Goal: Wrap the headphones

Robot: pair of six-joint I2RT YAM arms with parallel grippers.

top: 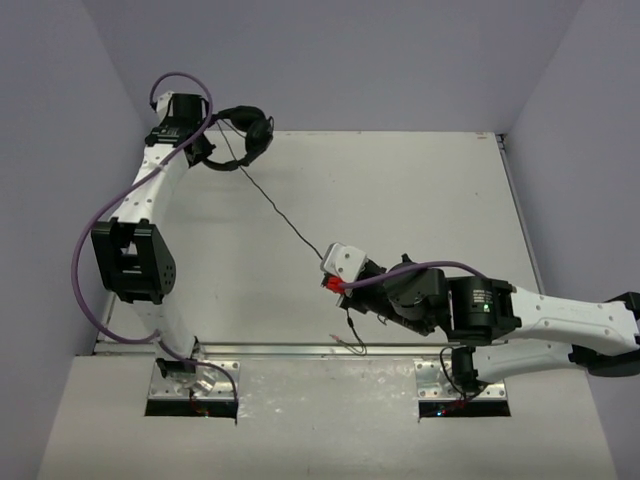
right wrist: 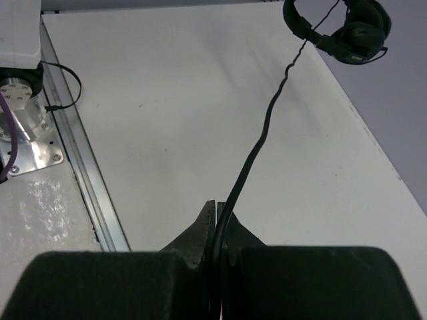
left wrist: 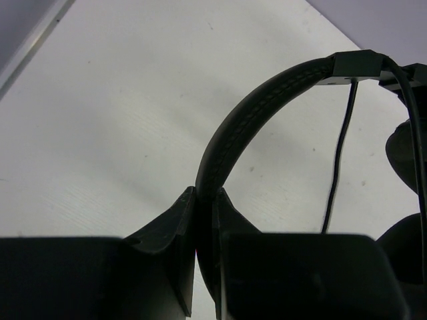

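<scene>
The black headphones (top: 252, 132) hang above the table's far left corner, and my left gripper (top: 218, 148) is shut on their headband. In the left wrist view the padded headband (left wrist: 267, 100) arches up out of the left gripper (left wrist: 205, 195), with an earcup (left wrist: 407, 153) at the right edge. The thin dark cable (top: 280, 212) stretches diagonally from the headphones to my right gripper (top: 330, 272), which is shut on it. A loose tail with a small plug (top: 350, 345) lies near the front edge. In the right wrist view the cable (right wrist: 267, 120) runs from the gripper (right wrist: 217, 207) to the distant headphones (right wrist: 347, 30).
Grey walls close in the white table (top: 400, 200) on three sides. A metal rail (top: 300, 349) runs along its near edge, with the arms' mounting plates (top: 195, 385) (top: 465, 385) below it. A thick purple cable (top: 85, 260) loops off the left arm.
</scene>
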